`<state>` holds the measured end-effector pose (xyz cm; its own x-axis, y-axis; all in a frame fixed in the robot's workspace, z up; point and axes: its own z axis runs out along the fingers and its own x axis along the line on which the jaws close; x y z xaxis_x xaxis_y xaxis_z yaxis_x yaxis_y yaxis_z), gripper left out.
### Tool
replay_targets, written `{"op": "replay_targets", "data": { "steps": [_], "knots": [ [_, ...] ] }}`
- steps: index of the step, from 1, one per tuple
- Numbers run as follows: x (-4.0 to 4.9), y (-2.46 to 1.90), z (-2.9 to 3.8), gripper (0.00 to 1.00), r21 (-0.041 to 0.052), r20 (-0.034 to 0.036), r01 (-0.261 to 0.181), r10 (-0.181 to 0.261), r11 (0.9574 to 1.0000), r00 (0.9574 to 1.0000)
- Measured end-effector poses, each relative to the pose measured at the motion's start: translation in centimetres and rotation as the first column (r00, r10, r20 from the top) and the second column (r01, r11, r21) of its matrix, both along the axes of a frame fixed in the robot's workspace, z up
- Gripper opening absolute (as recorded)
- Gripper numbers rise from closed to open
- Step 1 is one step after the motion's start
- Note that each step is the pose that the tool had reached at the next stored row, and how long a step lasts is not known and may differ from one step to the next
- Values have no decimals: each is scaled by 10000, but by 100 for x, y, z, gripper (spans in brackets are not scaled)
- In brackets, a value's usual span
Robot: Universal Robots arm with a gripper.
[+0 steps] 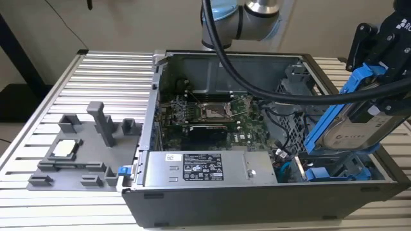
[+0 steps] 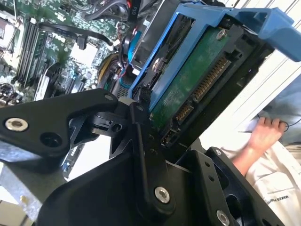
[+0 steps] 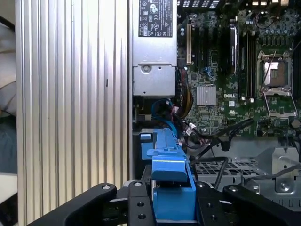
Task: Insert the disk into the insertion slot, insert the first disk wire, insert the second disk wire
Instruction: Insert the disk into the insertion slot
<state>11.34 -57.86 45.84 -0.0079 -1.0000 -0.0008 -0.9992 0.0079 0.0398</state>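
Right at the wrist, the gripper (image 3: 171, 200) is pinching the disk (image 3: 170, 181), with a black finger (image 3: 139, 207) pressed to each side of its bright blue frame. The first wrist view looks along the frame's narrow edge.

The second wrist view gives the drive's underside instead: a green circuit board (image 2: 195, 80) with a row of gold connector pins (image 2: 209, 77) and the blue frame wrapped round it. Beyond that sits a person's hand (image 2: 261, 134) above a white sleeve (image 2: 263, 165).

Further out in the first wrist view come the silver power-supply box (image 3: 153, 70) and the green motherboard (image 3: 235, 70).

The exterior view shows the whole pose. The disk is tipped steeply, its silver-beige face and white label turned to the camera. Its upper end is in the gripper and its lower end is still above the open case (image 1: 257, 202) at the exterior view's right. There it is just above the insertion slot with the blue parts, and it has not entered yet.

A thick black cable (image 1: 257, 79) sweeps across above the case. Well apart, at the exterior view's left, a grey tray (image 1: 83, 160) of fixtures lies on the ribbed table (image 1: 103, 72).
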Motion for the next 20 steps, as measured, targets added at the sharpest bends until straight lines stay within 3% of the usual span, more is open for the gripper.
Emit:
{"op": "replay_targets", "data": {
  "steps": [20],
  "knots": [
    [12,-3,-223,33,0,0,0,0,10000,10000]
  ]
}}
